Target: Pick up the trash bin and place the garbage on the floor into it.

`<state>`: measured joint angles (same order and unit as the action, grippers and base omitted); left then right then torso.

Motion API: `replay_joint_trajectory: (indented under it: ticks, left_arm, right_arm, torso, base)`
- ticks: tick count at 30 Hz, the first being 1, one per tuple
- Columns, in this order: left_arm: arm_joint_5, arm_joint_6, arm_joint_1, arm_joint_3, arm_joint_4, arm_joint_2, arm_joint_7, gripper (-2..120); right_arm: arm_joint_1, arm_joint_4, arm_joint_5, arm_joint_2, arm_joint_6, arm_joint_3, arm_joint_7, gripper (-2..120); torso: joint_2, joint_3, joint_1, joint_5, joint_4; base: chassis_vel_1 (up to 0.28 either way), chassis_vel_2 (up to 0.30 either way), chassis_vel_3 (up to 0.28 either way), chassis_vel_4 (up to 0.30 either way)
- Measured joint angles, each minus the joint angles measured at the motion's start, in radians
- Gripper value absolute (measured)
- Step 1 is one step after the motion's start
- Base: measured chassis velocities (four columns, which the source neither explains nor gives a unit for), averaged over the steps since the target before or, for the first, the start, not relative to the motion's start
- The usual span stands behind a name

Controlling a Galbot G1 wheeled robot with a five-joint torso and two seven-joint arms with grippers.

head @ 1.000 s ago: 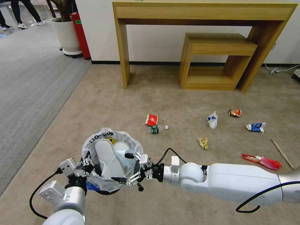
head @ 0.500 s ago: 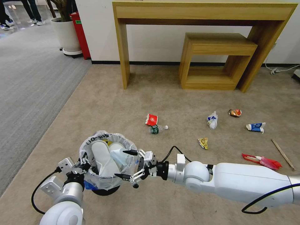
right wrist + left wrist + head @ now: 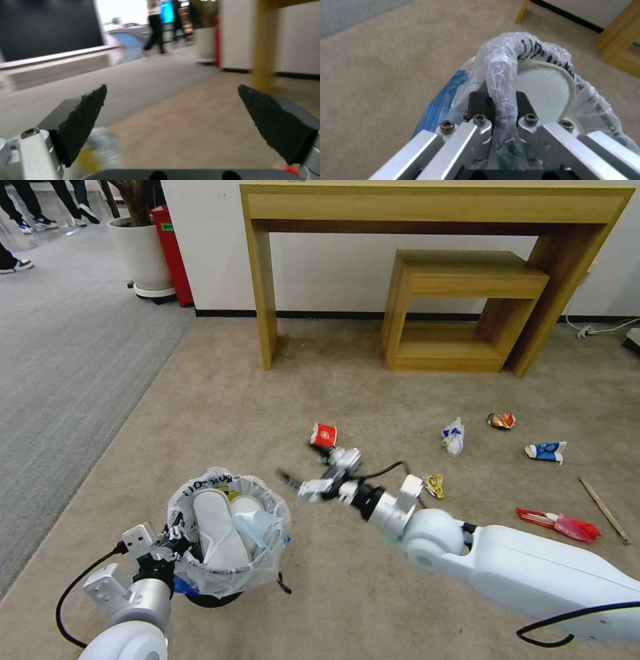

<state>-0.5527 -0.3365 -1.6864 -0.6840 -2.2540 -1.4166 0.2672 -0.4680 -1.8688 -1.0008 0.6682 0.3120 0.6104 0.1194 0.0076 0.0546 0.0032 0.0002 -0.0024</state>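
Down at our left, the left pincer (image 3: 175, 535) is clenched on the bagged rim of the bin (image 3: 227, 533), and the left wrist view shows its jaws pinching a fold of the clear liner. We have just pulled the right pincer (image 3: 303, 471) away from the bin's mouth, where it hung half a second ago, and swung it out over the floor (image 3: 220, 400) toward the litter; it is released, jaws wide and empty in the right wrist view. The bin has sunk a little and sits lower in our view than before. Inside it lie two white slippers (image 3: 217, 527) and a pale blue tissue (image 3: 257, 523), so we judge that drop finished and the next pickup under way. The right pincer now hovers just beside the red cup (image 3: 323, 435) and the small bottle (image 3: 340, 455). Well apart to the right wait a white wrapper (image 3: 453, 437), an orange wrapper (image 3: 501, 420), a yellow wrapper (image 3: 434, 485), the carton (image 3: 545, 451), the red packet (image 3: 560, 525) and the stick (image 3: 602, 507).
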Motion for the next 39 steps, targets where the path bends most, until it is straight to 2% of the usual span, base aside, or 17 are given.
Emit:
replay_joint_trajectory:
  ticks: [2, 3, 6, 7, 10, 11, 14, 16, 19, 28, 30, 39]
  left_arm:
    - [0.052, 0.004, -0.006, -0.010, 0.011, 0.001, -0.027, 3]
    - [0.052, 0.004, -0.006, -0.010, 0.011, 0.001, -0.027, 3]
    - [0.132, 0.008, -0.018, -0.028, 0.021, 0.003, -0.077, 3]
    - [0.132, 0.008, -0.018, -0.028, 0.021, 0.003, -0.077, 3]
    - [0.166, 0.014, -0.029, -0.044, 0.025, 0.009, -0.117, 3]
    - [0.166, 0.014, -0.029, -0.044, 0.025, 0.009, -0.117, 3]
    - [0.174, 0.022, -0.039, -0.049, 0.026, 0.012, -0.135, 3]
    - [0.177, 0.024, -0.042, -0.048, 0.026, 0.012, -0.141, 3]
    - [0.188, 0.036, -0.049, -0.040, 0.034, 0.011, -0.150, 3]
    - [0.192, 0.046, -0.052, -0.025, 0.046, 0.009, -0.152, 3]
    - [0.192, 0.050, -0.055, -0.024, 0.043, 0.006, -0.154, 3]
    - [0.143, 0.047, -0.037, -0.067, 0.021, 0.003, -0.164, 3]
  right_arm:
    - [-0.038, 0.001, 0.018, -0.031, -0.031, -0.070, 0.053, 100]
    - [-0.038, 0.001, 0.018, -0.031, -0.031, -0.070, 0.053, 100]
    - [-0.114, 0.006, 0.053, -0.065, -0.075, -0.190, 0.131, 100]
    - [-0.114, 0.006, 0.053, -0.065, -0.075, -0.190, 0.131, 100]
    - [-0.192, 0.028, 0.110, -0.082, -0.075, -0.284, 0.168, 100]
    - [-0.192, 0.028, 0.110, -0.082, -0.075, -0.284, 0.168, 100]
    - [-0.295, 0.039, 0.154, -0.098, -0.059, -0.388, 0.175, 100]
    - [-0.324, 0.040, 0.165, -0.101, -0.055, -0.414, 0.175, 100]
    - [-0.427, 0.041, 0.195, -0.113, -0.046, -0.505, 0.178, 100]
    - [-0.558, 0.060, 0.264, -0.115, 0.004, -0.639, 0.167, 100]
    - [-0.617, 0.063, 0.294, -0.107, 0.013, -0.702, 0.147, 100]
    - [-0.700, 0.069, 0.331, -0.093, 0.027, -0.782, 0.126, 100]
  torso:
    - [0.000, 0.000, 0.000, -0.0001, -0.0002]
    - [0.000, 0.000, 0.000, -0.0001, -0.0002]
    - [0.000, 0.000, 0.000, 0.0000, 0.0000]
    - [0.000, 0.000, 0.000, 0.0000, 0.0000]
    - [0.000, 0.000, 0.000, 0.0001, -0.0002]
    - [0.000, 0.000, 0.000, 0.0001, -0.0002]
    - [0.000, 0.000, 0.000, -0.0002, -0.0001]
    - [0.000, 0.000, 0.000, 0.0000, 0.0000]
    - [0.000, 0.000, 0.000, -0.0001, -0.0003]
    - [0.000, 0.000, 0.000, -0.0001, -0.0001]
    - [0.000, 0.000, 0.000, -0.0003, -0.0001]
    - [0.000, 0.000, 0.000, -0.0002, -0.0001]
  base:
    - [0.000, 0.000, 0.000, 0.000]
    - [0.000, 0.000, 0.000, 0.000]
    - [0.000, 0.000, 0.000, 0.000]
    - [0.000, 0.000, 0.000, 0.000]
    - [0.000, 0.000, 0.000, 0.000]
    - [0.000, 0.000, 0.000, 0.000]
    - [0.000, 0.000, 0.000, 0.000]
    - [0.000, 0.000, 0.000, 0.000]
    - [0.000, 0.000, 0.000, 0.000]
    - [0.000, 0.000, 0.000, 0.000]
    - [0.000, 0.000, 0.000, 0.000]
    - [0.000, 0.000, 0.000, 0.000]
